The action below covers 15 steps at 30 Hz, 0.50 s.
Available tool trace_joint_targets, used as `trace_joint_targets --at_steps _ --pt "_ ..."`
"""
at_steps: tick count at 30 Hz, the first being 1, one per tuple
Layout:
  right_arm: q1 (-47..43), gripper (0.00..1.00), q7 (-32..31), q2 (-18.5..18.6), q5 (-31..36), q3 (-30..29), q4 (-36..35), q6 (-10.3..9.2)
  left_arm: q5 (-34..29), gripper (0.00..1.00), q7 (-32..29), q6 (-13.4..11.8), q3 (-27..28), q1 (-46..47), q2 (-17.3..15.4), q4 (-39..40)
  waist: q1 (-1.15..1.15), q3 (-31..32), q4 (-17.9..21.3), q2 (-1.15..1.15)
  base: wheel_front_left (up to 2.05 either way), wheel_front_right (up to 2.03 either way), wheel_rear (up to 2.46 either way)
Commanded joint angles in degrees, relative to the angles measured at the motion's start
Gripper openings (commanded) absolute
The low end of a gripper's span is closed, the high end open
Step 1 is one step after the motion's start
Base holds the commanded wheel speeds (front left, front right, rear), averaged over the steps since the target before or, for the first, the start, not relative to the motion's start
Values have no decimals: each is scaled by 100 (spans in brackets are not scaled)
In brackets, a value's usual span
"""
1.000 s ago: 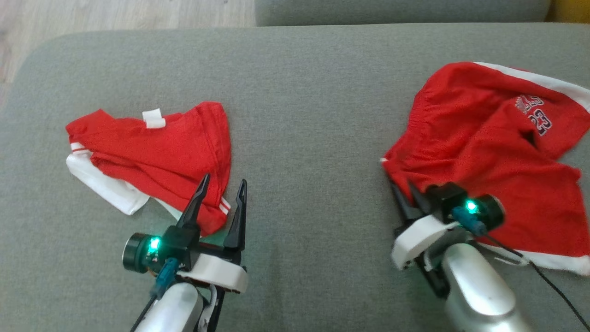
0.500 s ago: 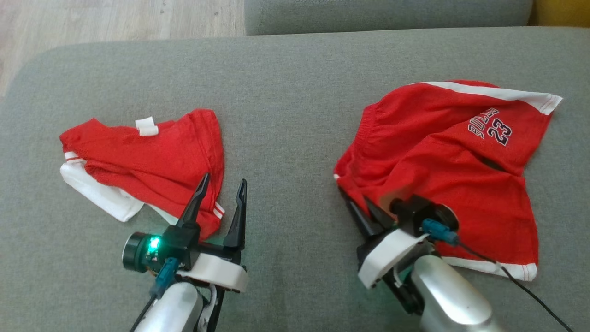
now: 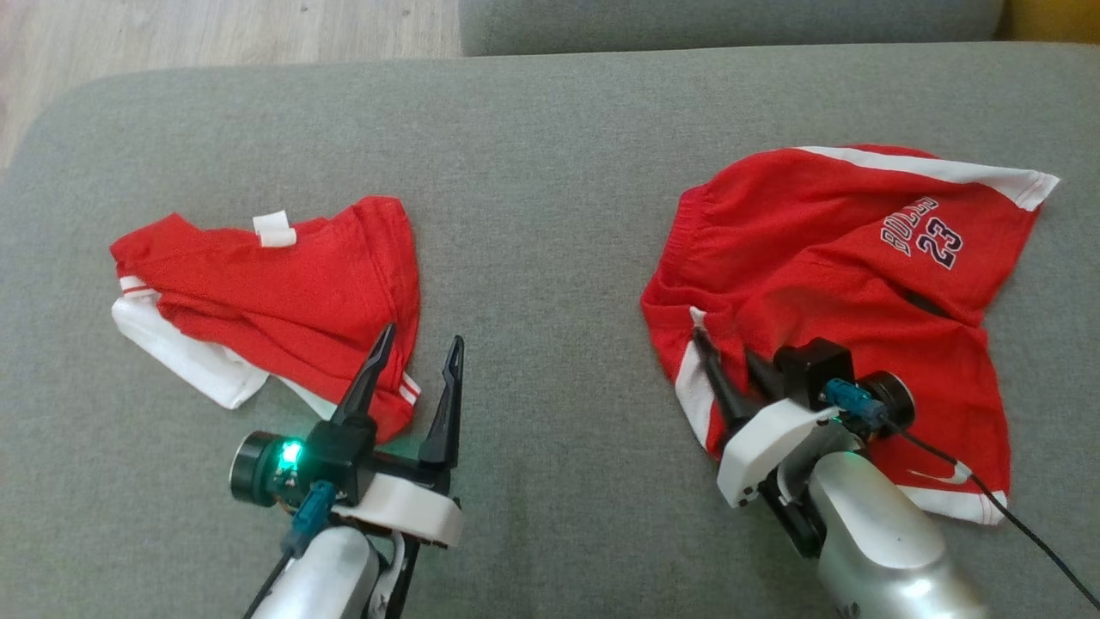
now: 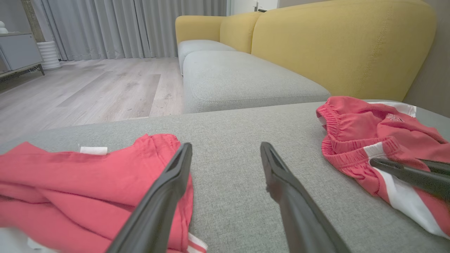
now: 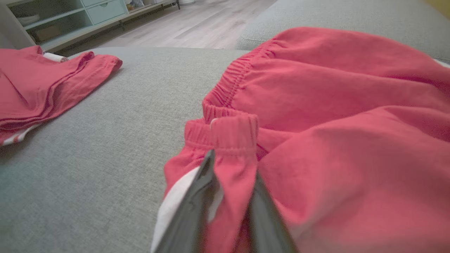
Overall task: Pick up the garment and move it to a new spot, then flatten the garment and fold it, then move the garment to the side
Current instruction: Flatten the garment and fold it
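Observation:
The garment, red shorts (image 3: 842, 258) with white side stripes and a "23" print, lies rumpled on the right of the grey sofa seat (image 3: 550, 172). My right gripper (image 3: 724, 344) is at its near-left edge, opening around a fold of the elastic waistband; the right wrist view shows red cloth (image 5: 334, 105) between the two fingers of the gripper (image 5: 233, 168). My left gripper (image 3: 421, 335) hovers open with nothing in it, its left finger over a corner of another red garment. The left wrist view shows the shorts (image 4: 355, 130) at the right, beyond the open left gripper (image 4: 225, 146).
A second red and white garment (image 3: 275, 292) lies folded on the seat's left part. Bare grey cushion separates the two garments. A yellow sofa back (image 4: 337, 45) and another grey cushion (image 3: 730, 21) stand behind. Wooden floor (image 3: 215, 30) lies beyond the far-left edge.
The right gripper has dragged the shorts leftward across the seat. They lie more spread, with a white stripe at the gripped edge now showing. The left arm stayed still.

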<state>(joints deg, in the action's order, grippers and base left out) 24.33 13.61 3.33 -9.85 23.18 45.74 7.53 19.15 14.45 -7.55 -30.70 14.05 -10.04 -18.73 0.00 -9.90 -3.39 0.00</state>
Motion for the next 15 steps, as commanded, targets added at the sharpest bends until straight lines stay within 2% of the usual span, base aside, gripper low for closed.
trace_joint_targets --at_steps 1,7,15 --pt "169 100 31 -46 63 51 -111 -4 -31 100 55 -3 214 239 -31 135 0 0 7 0 0 0 0" --pt "108 100 92 -46 285 -244 -256 -4 -33 100 55 -4 243 245 -64 121 0 37 154 0 0 0 0" --pt "-396 100 131 -46 491 -823 -982 -4 -49 100 55 16 266 257 -115 116 0 166 559 0 0 0 0"
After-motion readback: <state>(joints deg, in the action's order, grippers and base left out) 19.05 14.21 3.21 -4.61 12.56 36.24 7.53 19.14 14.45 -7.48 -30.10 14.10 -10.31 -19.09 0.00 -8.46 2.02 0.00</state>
